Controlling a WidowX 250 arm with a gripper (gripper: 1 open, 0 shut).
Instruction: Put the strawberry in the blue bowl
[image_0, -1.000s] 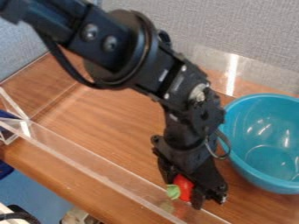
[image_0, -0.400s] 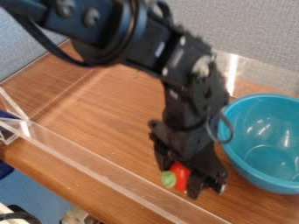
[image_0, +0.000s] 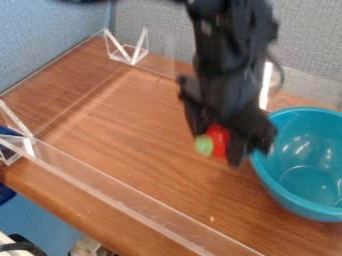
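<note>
The strawberry (image_0: 209, 141), small and red with a green cap, hangs between the black fingers of my gripper (image_0: 215, 145), which is shut on it. It is lifted well above the wooden table (image_0: 120, 120). The blue bowl (image_0: 310, 170), large, round and teal, stands on the table at the right, just right of the gripper and lower than it. The bowl's inside shows nothing in it. The frame is blurred by motion.
Clear plastic walls (image_0: 80, 165) fence the table along the front and left edges. Clear plastic braces sit at the back left corner (image_0: 124, 47) and at the left edge (image_0: 14, 140). A clear panel rises behind the bowl.
The gripper has risen from the table's front edge with the strawberry in it and moved back and toward the bowl. The arm has swung up out of much of the frame.
</note>
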